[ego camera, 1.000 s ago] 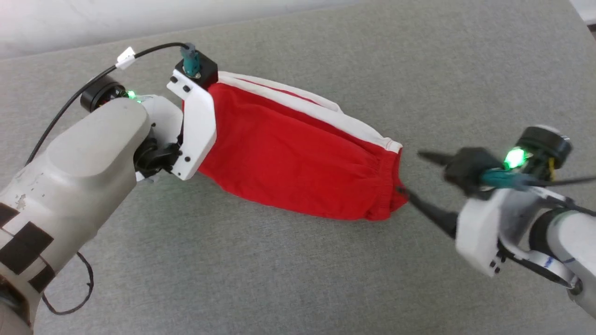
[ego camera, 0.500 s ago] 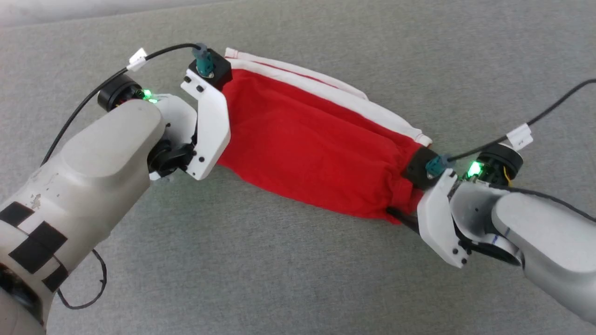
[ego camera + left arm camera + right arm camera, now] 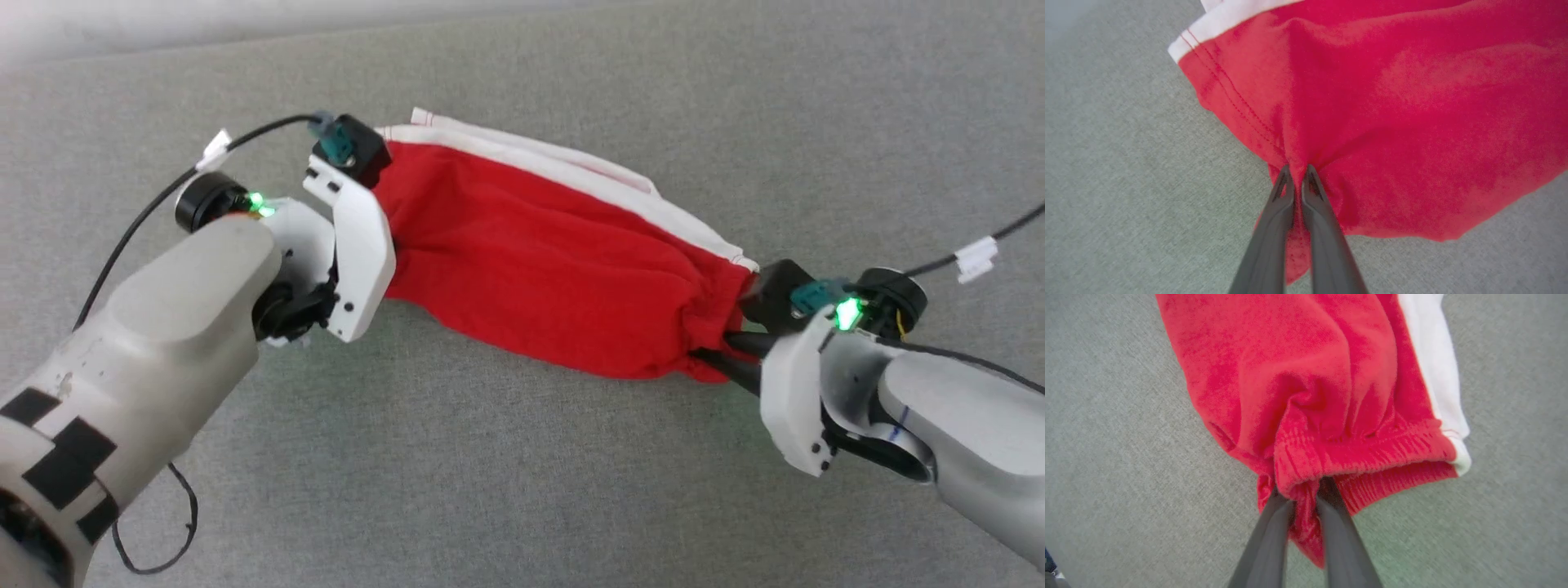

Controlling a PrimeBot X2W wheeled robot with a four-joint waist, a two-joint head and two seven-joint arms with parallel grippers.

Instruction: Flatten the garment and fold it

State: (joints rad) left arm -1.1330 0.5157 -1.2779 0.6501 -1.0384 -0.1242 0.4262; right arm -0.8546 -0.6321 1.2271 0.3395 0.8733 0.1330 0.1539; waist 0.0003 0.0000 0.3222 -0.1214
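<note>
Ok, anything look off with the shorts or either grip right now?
No damage or snags. The red shorts are folded lengthwise into a broad strip, not flat, with folds gathered at both ends. The left gripper pinches the stitched leg end, the right gripper a wad of the elastic band.

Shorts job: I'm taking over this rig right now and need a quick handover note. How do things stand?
Left pincer: shut on the shorts, pinching red cloth beside the stitched hem.
Right pincer: shut on a bunch of cloth at the gathered elastic edge.
Shorts: strung between the two pincers over the grey surface, rumpled, with the white stripe on the far side.
Done: both ends gripped.
To do: pull flat, lay down, fold.
</note>
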